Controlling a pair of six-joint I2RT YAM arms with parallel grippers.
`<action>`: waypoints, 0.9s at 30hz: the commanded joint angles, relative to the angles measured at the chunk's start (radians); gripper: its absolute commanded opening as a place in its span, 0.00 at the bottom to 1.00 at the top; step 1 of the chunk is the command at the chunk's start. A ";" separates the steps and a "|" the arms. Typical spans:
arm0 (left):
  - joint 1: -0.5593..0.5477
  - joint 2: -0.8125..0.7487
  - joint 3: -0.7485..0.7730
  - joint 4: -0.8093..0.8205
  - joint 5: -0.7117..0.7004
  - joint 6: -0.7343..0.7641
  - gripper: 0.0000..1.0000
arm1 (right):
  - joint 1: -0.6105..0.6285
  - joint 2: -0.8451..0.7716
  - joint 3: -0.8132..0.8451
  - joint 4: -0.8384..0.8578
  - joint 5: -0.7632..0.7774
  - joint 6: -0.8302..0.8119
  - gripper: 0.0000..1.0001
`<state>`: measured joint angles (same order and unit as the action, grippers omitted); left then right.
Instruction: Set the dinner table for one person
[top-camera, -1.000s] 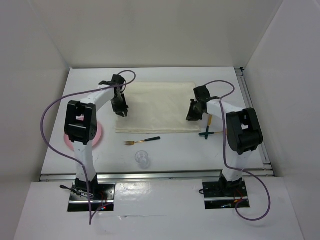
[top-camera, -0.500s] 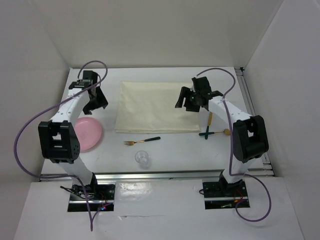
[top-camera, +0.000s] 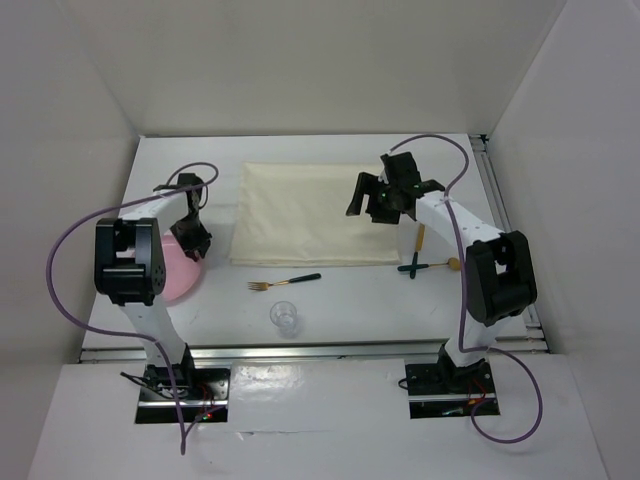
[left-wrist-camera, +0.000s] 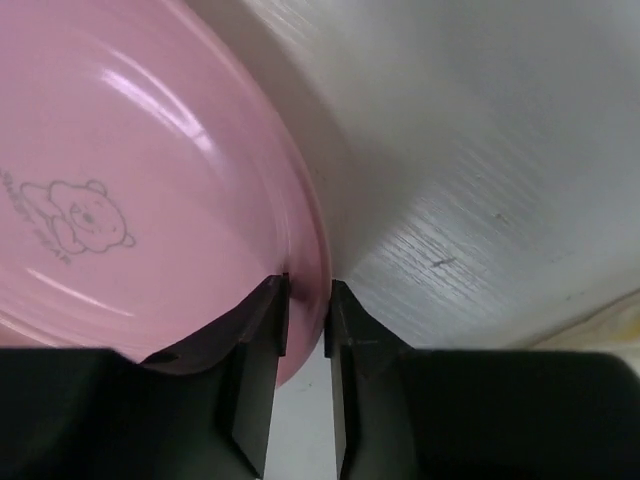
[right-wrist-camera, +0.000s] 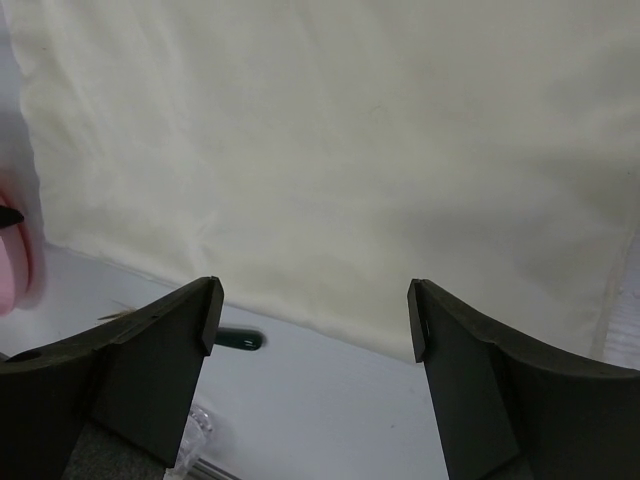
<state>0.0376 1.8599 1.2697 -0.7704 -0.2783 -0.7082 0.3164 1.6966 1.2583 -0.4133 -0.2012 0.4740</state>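
Observation:
A pink plate (top-camera: 183, 274) with a bear print (left-wrist-camera: 90, 210) lies at the left of the white dinner table (top-camera: 350, 300). My left gripper (top-camera: 193, 243) is down at the plate's far right edge, and in the left wrist view its jaws (left-wrist-camera: 308, 290) are shut on the rim. My right gripper (top-camera: 367, 208) hovers open over the right part of the cream cloth mat (top-camera: 300, 212), nothing between its fingers (right-wrist-camera: 315, 310). The mat (right-wrist-camera: 350, 150) lies flat. A green-handled fork (top-camera: 285, 282) and a clear glass (top-camera: 285, 318) sit in front of the mat.
Two more utensils lie right of the mat: a gold knife with a green handle (top-camera: 420, 239), and a green-handled spoon with a gold bowl (top-camera: 453, 264). Aluminium rails (top-camera: 505, 230) edge the table. White walls enclose the left, back and right sides.
The left gripper left the mat's left edge. The left arm swung out left, then down to the pink plate and closed on its rim. The right gripper opened and rose over the mat.

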 joint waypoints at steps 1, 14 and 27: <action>0.031 0.033 0.002 0.022 0.033 -0.019 0.34 | 0.006 -0.055 0.053 -0.015 0.009 -0.012 0.87; -0.268 -0.062 0.370 -0.187 -0.151 0.078 0.00 | -0.022 -0.115 0.082 -0.062 0.102 -0.031 0.89; -0.656 0.390 1.152 -0.241 0.071 0.107 0.00 | -0.146 -0.270 0.000 -0.110 0.252 0.074 0.89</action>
<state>-0.6369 2.2101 2.3657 -0.9981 -0.2634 -0.6250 0.1860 1.5043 1.2800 -0.4965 -0.0032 0.5022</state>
